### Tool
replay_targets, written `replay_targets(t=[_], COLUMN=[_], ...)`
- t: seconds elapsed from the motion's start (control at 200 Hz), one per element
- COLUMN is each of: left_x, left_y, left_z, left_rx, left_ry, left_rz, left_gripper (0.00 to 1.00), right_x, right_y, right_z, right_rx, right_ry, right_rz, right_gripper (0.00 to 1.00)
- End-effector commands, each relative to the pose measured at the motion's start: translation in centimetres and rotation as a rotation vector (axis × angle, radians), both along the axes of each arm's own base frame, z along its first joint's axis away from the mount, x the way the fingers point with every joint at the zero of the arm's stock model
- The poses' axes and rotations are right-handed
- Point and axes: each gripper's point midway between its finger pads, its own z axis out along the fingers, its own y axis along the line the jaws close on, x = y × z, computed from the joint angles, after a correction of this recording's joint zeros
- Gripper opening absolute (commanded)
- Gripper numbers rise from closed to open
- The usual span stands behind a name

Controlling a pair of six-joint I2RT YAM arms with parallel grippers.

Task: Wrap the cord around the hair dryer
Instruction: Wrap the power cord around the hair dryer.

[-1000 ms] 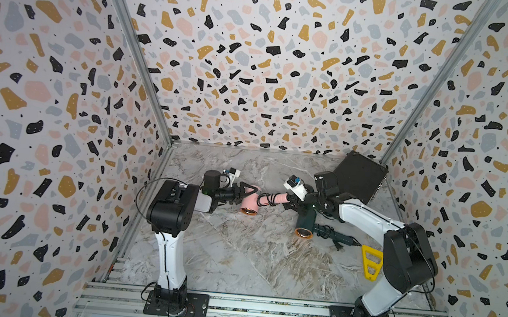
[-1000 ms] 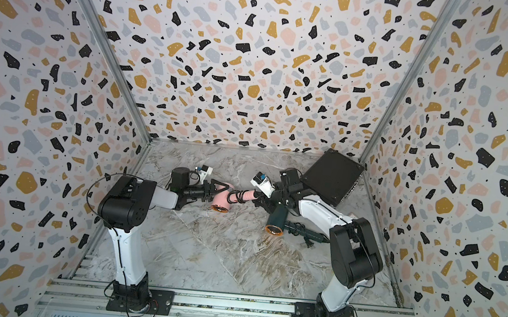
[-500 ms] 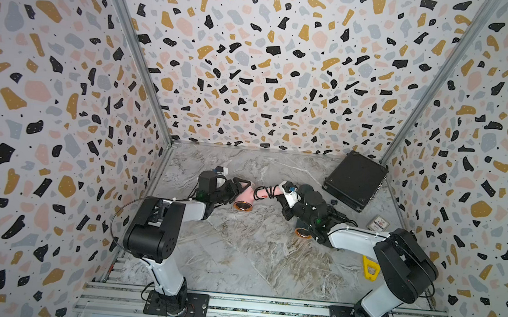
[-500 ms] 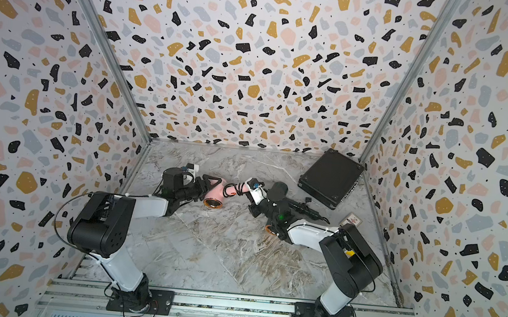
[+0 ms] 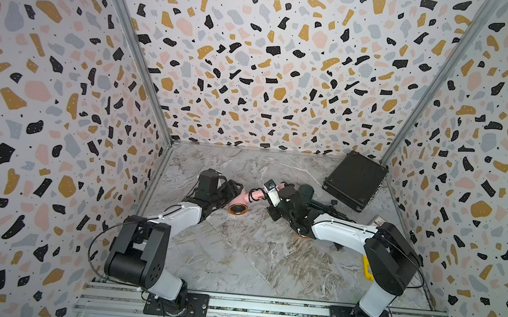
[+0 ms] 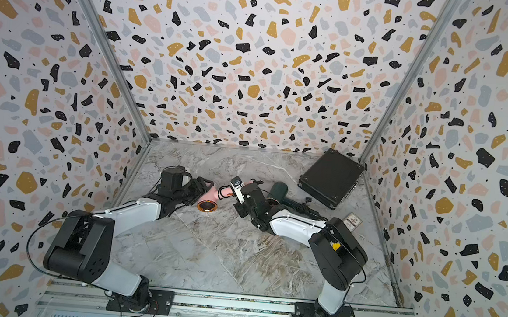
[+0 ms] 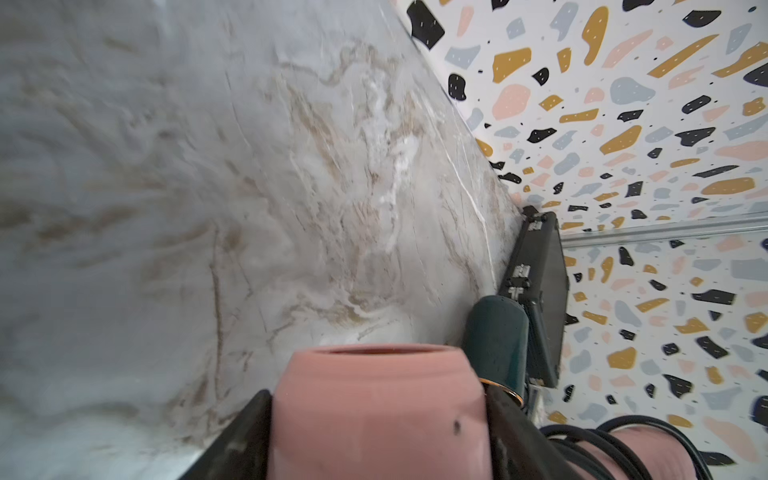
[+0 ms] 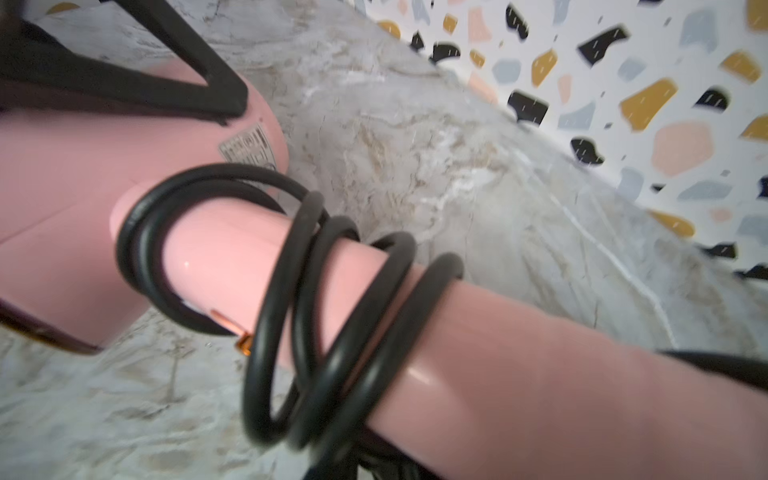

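Nearer the table's [image 5: 252, 260] back edge, the left gripper [image 5: 233, 192] is clamping the pink hair dryer's [image 5: 240, 200] barrel, the right gripper [image 5: 274, 194] is gripping its handle, black cord [image 8: 332, 311] is coiling loosely around that handle.

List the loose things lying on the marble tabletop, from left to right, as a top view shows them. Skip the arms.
In a top view: dark green hair dryer → black case.
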Motion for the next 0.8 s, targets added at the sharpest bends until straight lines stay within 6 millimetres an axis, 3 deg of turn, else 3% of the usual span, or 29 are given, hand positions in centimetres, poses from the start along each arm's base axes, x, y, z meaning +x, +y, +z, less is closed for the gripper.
replay_targets(t=[0.0,0.29,0.606,0.796], left_x=[0.4,-0.1,1.5,3.3], left_y=[2.2,2.6,1.6,-1.0], left_z=[0.5,-0.7,-3.9,-5.0], left_rx=[0.242,0.467,0.64,0.668], left_ry=[-0.035,-0.028,0.059,0.087], left_rz=[0.049,0.059,-0.077,-0.258], left_gripper=[0.0,0.0,0.0,0.0], right_x=[-2.4,-3.3,0.4,2.3], right_y=[0.1,2.2,2.4,1.6], right_z=[-0.3,-1.2,-4.3,-4.9], right_rx=[-0.039,-0.016,0.012,0.008], right_ry=[0.222,0.454,0.628,0.671], right_rz=[-0.021,-0.003,-0.167,-0.284], right_gripper=[0.0,0.0,0.0,0.0])
